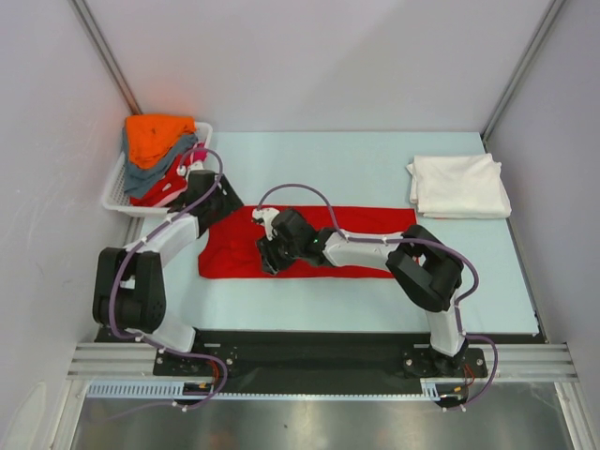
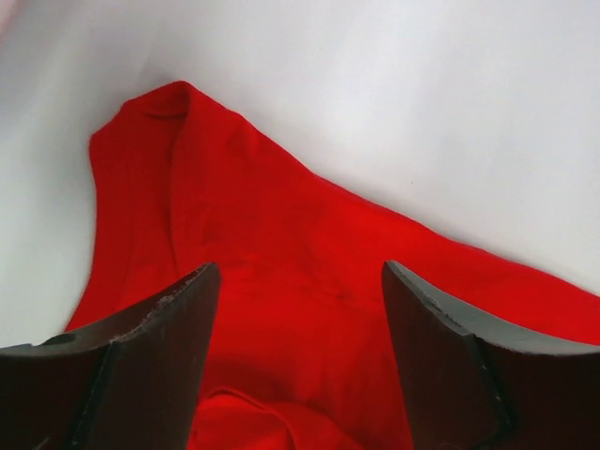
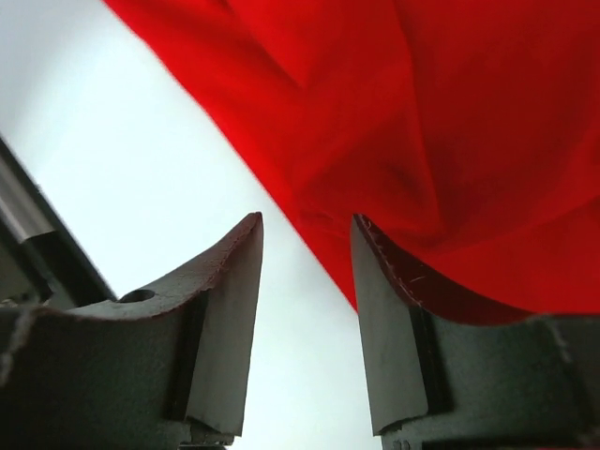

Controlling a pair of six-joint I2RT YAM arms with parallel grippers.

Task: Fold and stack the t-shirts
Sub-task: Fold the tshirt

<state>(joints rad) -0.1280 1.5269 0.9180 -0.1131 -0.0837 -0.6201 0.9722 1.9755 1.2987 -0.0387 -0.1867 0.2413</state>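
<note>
I saw the red shirt (image 1: pixel 375 225) lying flat mid-table, both grippers over its left part: the left gripper (image 2: pixel 300 309) spread wide, holding nothing; the right gripper (image 3: pixel 307 272) parted at the shirt's near edge, gripping nothing. Farther off, the white shirt (image 1: pixel 459 186) sat folded at the right rear, and orange (image 1: pixel 157 136) and grey (image 1: pixel 150 173) shirts were heaped in the basket (image 1: pixel 114 192) at the left rear.
</note>
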